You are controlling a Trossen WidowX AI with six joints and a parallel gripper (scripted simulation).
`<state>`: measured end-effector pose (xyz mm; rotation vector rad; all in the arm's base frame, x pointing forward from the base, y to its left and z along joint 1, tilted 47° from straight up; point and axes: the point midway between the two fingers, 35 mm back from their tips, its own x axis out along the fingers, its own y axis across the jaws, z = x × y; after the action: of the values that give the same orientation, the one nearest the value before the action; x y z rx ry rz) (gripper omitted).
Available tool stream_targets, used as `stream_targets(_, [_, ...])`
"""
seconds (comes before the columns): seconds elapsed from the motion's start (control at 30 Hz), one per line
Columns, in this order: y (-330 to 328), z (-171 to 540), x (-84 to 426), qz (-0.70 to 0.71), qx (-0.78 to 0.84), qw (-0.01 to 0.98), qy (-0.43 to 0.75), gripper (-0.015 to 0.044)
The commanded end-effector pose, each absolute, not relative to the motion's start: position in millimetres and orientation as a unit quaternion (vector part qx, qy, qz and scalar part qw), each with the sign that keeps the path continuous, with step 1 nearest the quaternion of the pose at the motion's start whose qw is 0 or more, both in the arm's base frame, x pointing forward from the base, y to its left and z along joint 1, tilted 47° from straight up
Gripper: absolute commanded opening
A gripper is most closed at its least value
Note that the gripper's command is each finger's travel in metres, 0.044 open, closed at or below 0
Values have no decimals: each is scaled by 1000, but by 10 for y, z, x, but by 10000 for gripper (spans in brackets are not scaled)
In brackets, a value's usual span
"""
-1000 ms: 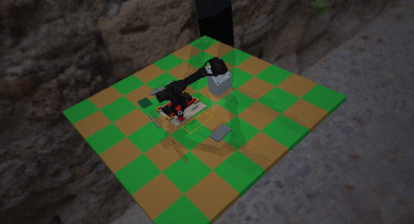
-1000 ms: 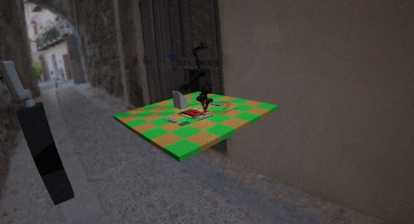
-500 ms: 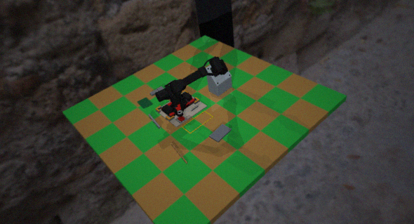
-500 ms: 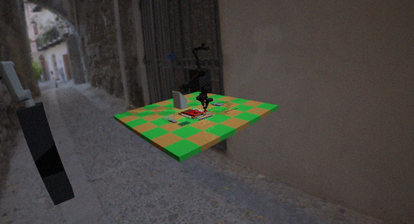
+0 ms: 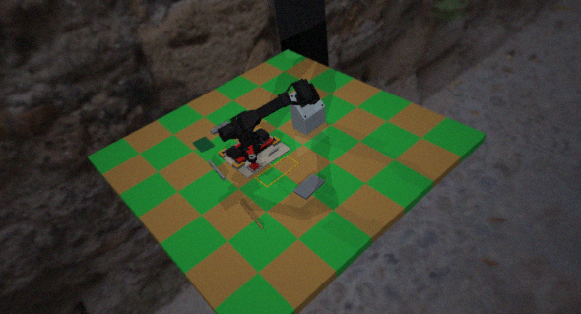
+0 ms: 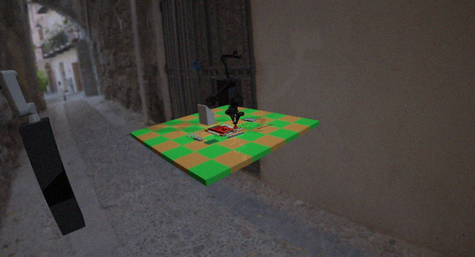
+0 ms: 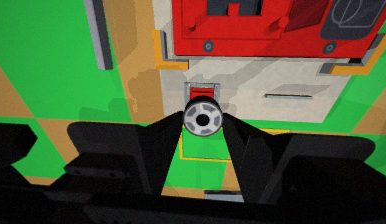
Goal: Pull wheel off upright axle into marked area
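The wheel (image 5: 252,157) (image 7: 203,119), with a pale spoked face and a dark rim, is between the fingertips. My gripper (image 5: 252,156) (image 6: 235,124) (image 7: 202,115) points down and is shut on it. The wheel is above a small red block (image 5: 254,167) (image 7: 202,93) near the front edge of the pale board. The axle is not visible, so I cannot tell whether the wheel is clear of it. The marked area, a yellow outline (image 5: 283,174) (image 7: 204,159), lies on the table beside the board; the wheel partly covers it in the wrist view.
A red unit (image 6: 220,129) (image 7: 234,44) sits on the pale board (image 5: 274,153) (image 7: 294,110) between orange corner pieces. A grey slab (image 5: 309,186) lies beyond the marked area. A grey bar (image 5: 217,169) (image 7: 99,35), a thin brown stick (image 5: 252,215) and a pale block (image 5: 307,119) (image 6: 206,114) are around.
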<state>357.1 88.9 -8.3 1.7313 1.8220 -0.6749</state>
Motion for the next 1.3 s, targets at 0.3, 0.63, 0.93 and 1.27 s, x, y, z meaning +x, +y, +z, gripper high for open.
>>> stream_targets(0.3, [848,-50,3580,-249,642,268,674,0])
stream_targets(0.63, [823,-27,3580,-249,642,268,674,0])
stream_targets(0.93, [802,-8,3580,-249,642,268,674,0])
stream_targets(1.27, [775,17,3581,-249,642,268,673,0])
